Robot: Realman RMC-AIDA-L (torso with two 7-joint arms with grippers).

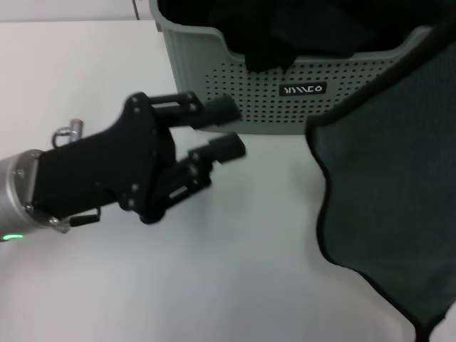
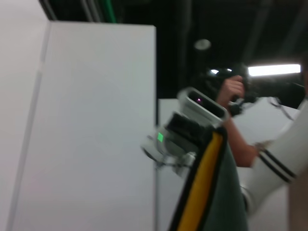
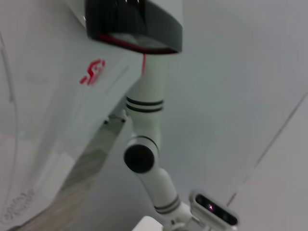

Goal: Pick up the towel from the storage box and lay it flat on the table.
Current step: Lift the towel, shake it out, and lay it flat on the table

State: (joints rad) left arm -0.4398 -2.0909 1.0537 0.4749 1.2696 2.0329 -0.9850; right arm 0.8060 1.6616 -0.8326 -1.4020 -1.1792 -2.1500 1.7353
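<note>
The plush dark grey-green towel point(image 1: 388, 192) hangs in the air on the robot's right side, in front of the sage-green perforated plastic storage box point(image 1: 285, 85) and above the plain white worktop point(image 1: 235, 271). It looks soft, light and floppy w/ no stiffness, so it'll drape and fold on itself; judging by that, best hold is at a corner or along the black stitched edging, and a second corner grab would help spread it flat. Its edge runs wavy, and the left wrist view shows the yellow reverse side point(image 2: 199, 187) beside the grey-green face. The right gripper isn't seen in the head view, though it probably holds the towel's top; can't tell. The left gripper point(image 1: 228, 128) hovers over the worktop near the box front, jaws apart and empty, pointing toward the towel.
</note>
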